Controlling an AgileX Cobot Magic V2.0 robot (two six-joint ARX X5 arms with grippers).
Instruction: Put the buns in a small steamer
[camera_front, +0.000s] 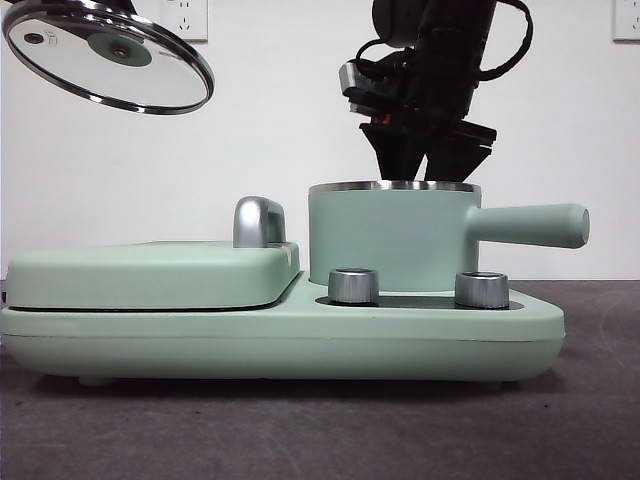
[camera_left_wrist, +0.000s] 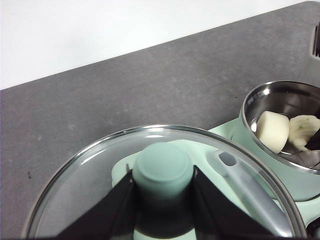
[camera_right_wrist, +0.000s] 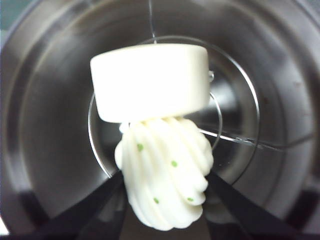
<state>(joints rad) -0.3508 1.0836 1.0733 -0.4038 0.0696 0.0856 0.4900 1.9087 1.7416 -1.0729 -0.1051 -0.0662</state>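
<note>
The small steamer (camera_front: 392, 238), a mint-green cylindrical pot with a steel rim and a long straight side handle, stands upright with its lid off. Inside, on the steel floor, the plain bun (camera_right_wrist: 150, 80), a smooth white rounded block, lies touching the pleated bun (camera_right_wrist: 165, 172), which is swirled, white and dotted with small green flecks.
</note>
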